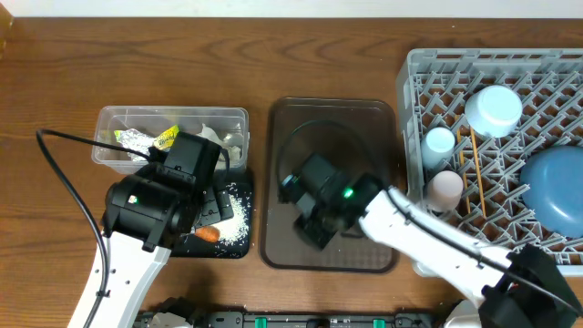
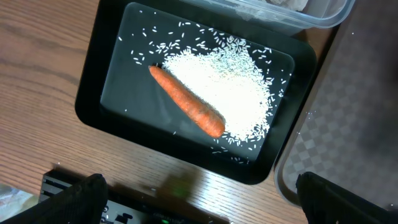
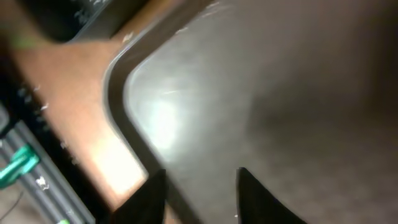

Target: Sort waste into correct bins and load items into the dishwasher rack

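Observation:
The orange carrot (image 2: 186, 109) lies beside a heap of white rice scraps (image 2: 233, 84) in the flat black tray (image 2: 118, 81), also in the overhead view (image 1: 232, 248). My left gripper (image 2: 199, 202) hangs open and empty above the tray's near edge. The clear tub (image 1: 173, 137) holds white tissues (image 1: 211, 135) and the foil and yellow-green wrapper (image 1: 150, 139). My right gripper (image 3: 202, 196) is open and empty, low over a corner of the brown serving tray (image 3: 280, 93). The grey rack (image 1: 437, 68) holds the bowl (image 1: 494, 109), light blue cup (image 1: 439, 141), pink cup (image 1: 445, 189), chopsticks (image 1: 474, 169) and blue plate (image 1: 556, 187).
The brown serving tray (image 1: 364, 118) lies between the black tray and the rack, with the right arm (image 1: 428, 241) across it. The left arm (image 1: 146, 210) covers part of the black tray. A black cable (image 1: 64, 173) runs over the table on the left.

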Motion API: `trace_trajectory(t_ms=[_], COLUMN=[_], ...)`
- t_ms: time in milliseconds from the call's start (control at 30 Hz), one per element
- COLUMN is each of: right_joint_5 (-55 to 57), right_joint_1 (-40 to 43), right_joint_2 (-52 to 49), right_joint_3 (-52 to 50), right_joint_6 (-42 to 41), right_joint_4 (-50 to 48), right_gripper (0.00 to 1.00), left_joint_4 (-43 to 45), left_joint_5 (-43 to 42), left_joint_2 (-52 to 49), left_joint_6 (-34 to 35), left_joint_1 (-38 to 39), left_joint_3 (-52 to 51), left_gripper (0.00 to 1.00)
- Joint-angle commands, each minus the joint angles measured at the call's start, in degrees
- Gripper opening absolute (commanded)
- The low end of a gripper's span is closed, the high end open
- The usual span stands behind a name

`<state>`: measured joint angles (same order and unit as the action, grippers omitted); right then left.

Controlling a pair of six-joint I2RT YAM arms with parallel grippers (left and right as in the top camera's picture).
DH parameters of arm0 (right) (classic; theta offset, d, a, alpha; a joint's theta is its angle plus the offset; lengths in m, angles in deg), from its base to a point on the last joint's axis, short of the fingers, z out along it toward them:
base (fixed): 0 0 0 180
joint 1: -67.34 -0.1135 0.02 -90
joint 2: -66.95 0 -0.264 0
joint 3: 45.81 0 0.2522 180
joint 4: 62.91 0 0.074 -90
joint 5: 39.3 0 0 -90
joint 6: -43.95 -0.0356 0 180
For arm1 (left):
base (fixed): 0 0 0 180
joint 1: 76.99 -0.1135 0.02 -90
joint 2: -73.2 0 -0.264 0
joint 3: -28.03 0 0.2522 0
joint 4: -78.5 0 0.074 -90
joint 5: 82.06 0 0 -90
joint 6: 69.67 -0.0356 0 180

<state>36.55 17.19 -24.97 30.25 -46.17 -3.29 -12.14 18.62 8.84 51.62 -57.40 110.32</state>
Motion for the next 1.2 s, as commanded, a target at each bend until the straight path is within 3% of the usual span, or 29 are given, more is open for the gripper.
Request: trace_trajectory(t_ms=[0, 367, 567, 1167], right_joint_5=[2.43, 7.34, 11.28, 13.29], right_joint_1=[-4.09, -14.53, -18.27, -19.58], right_joint_2=[-0.09, -0.09, -0.61, -0.68], right_joint_3=[0.15, -0.37, -4.22, -14.49], right_joint_6=[0.63, 0.63, 0.61, -0.28], right_joint_4=[0.87, 3.69, 0.55, -5.77], right_gripper=[0.46, 0.41, 0.40, 0.32], left_joint_4=[-0.22, -0.24, -0.22, -0.22], left_joint_5=[0.28, 0.28, 0.28, 0.28], left_joint_2=[0.00, 0.00, 0.00, 0.00], left_joint_6=[-0.17, -0.17, -0.17, -0.17], left_joint_1=[-0.28, -0.28, -0.28, -0.28], left_joint_3=[-0.09, -0.09, -0.09, -0.09], left_gripper=[1.00, 1.00, 1.00, 1.00])
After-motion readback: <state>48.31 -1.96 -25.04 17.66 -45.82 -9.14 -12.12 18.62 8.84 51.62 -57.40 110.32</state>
